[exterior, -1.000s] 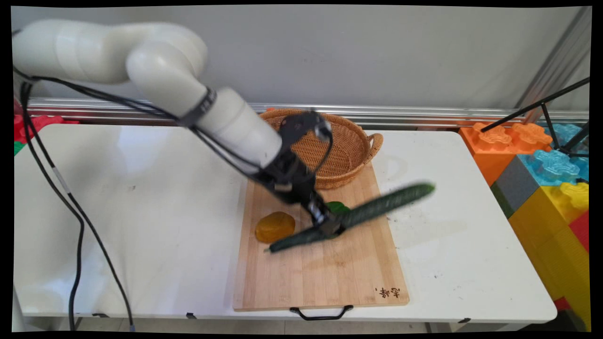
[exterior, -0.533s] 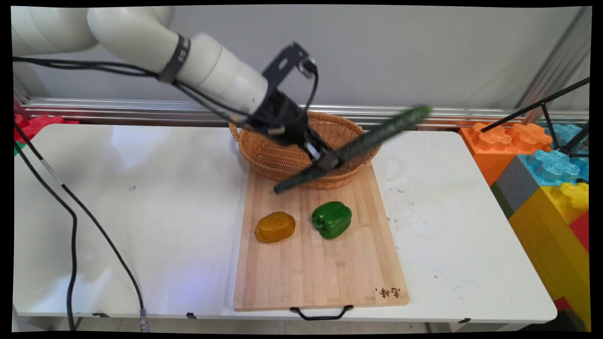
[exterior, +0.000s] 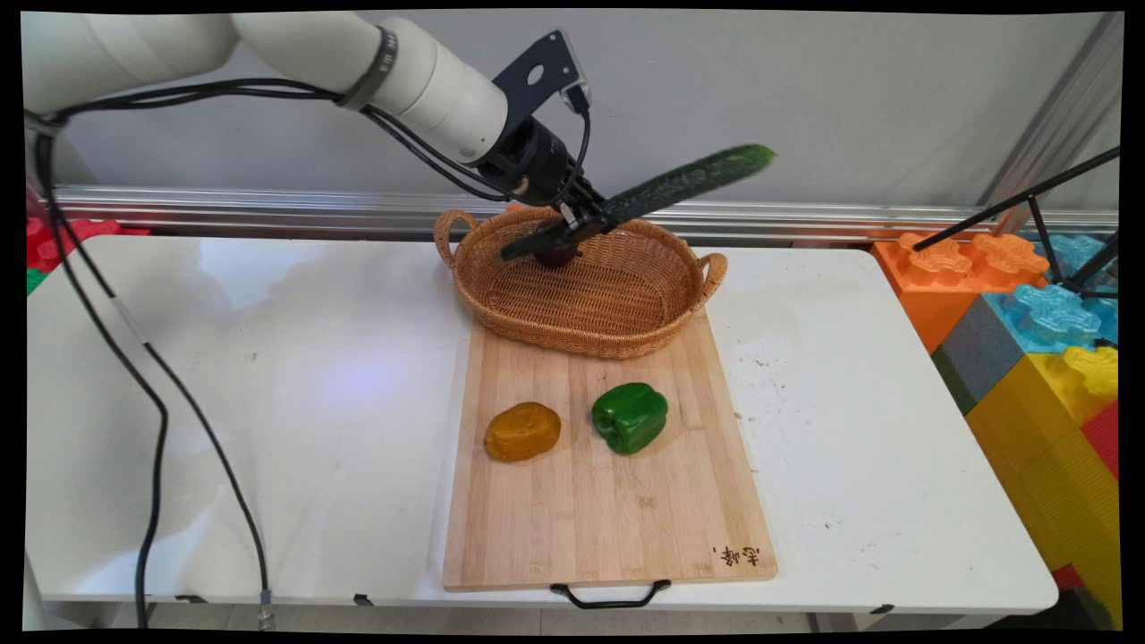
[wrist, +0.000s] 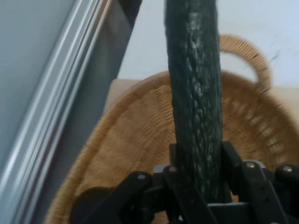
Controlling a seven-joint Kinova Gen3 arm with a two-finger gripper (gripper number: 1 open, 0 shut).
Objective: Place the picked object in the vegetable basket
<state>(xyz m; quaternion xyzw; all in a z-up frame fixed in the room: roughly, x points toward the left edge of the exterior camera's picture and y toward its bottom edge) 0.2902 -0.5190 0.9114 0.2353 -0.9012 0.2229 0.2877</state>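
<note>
The hand [exterior: 586, 224] is clamped on a long dark green cucumber [exterior: 644, 199], gripping it nearer its middle than its lower end. The cucumber hangs in the air above the basket [exterior: 626, 340], touching nothing but the hand. It is tilted: its lower end points down over the far left part of the basket, near the left handle, and its upper end rises up and to the right, past the basket's far rim and in front of the wall.

In the hand view the cucumber [wrist: 195, 102] runs straight up from between the two black fingers [wrist: 233, 156], which press against its bumpy skin on either side. Behind it lies the woven inside of the basket [wrist: 126, 140], with one looped handle at the top right.

The basket is oval, wicker, with a handle at each end. It stands at the far end of a wooden cutting board [exterior: 608, 528], its near rim overlapping the board's far edge. A dark rounded thing shows in the basket just under the hand; what it is cannot be told.

On the board, nearer than the basket, a green bell pepper [exterior: 630, 417] lies to the right and an orange-yellow lump [exterior: 522, 431] to its left, close but apart. The board lies on the white tabletop [exterior: 268, 402]. Right of the basket, beyond the tabletop's edge, stand big coloured toy blocks [exterior: 1029, 313].
</note>
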